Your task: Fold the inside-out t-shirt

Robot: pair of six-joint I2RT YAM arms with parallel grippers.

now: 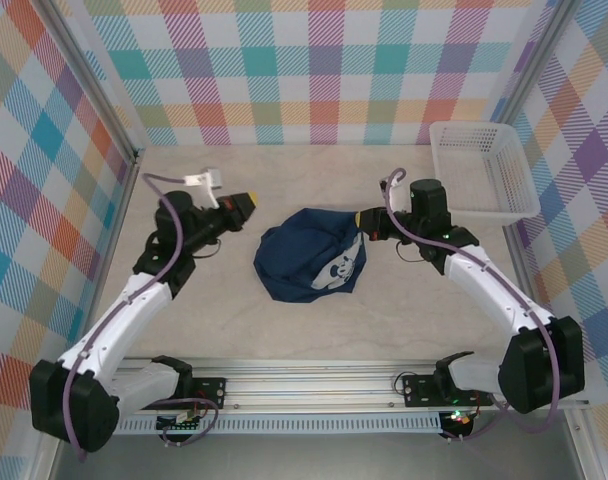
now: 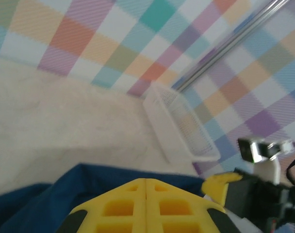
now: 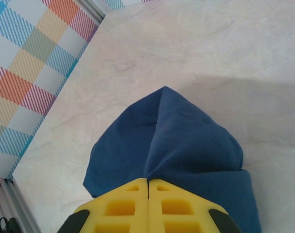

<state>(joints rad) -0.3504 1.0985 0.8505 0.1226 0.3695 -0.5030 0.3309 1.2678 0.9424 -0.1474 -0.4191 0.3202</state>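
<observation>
right end effector [image 3: 147,183] has its yellow fingers pressed together on a fold of the inside-out t-shirt [image 3: 176,145], and the navy cloth fans out from the pinch into a soft pointed tent. left end effector [image 1: 248,204] is pressed together too, with no cloth seen between its fingers, near the garment's far-left edge. the shirt lies bunched in a rounded heap mid-worktop [image 1: 284,330], a white print showing. the step in hand looks like spreading it flat before any fold. next calls for a second grip on the opposite edge, then a pull apart. limp matte knit on a smooth, pale, marbled surface.
</observation>
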